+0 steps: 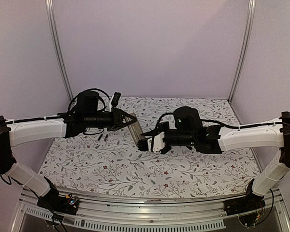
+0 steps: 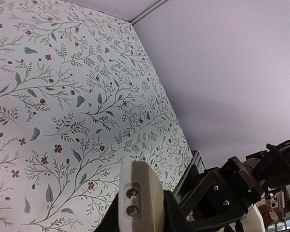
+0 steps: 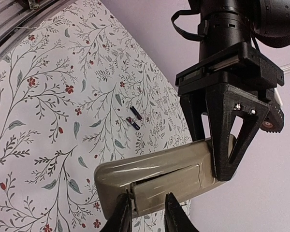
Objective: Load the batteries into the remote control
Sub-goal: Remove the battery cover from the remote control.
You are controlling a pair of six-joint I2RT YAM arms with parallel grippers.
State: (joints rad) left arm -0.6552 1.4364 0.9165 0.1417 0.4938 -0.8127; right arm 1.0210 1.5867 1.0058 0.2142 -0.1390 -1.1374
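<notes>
The slim white rectangular remote control (image 3: 154,171) is held up off the floral-patterned desk (image 1: 183,174) between the two arms, near the middle of the desk. Its tan-grey back is turned toward the right wrist camera. The left gripper (image 1: 130,121) has its black jaws clenched on the remote's far end, one finger across the back face and the other behind it. In the left wrist view the remote shows end-on between those jaws, its rounded tip carrying two small round emitters. The right gripper (image 3: 147,200) meets the remote's other end. Its jaws stand a little apart with the tips against the long edge, just by a rectangular cover panel (image 3: 169,181) set in the back — whether they actually pinch anything I cannot tell. The two tiny dark cylindrical batteries (image 3: 134,118) lie side by side on the desk, left of the remote and well apart from both grippers — near the left arm's forearm in the overhead view.
</notes>
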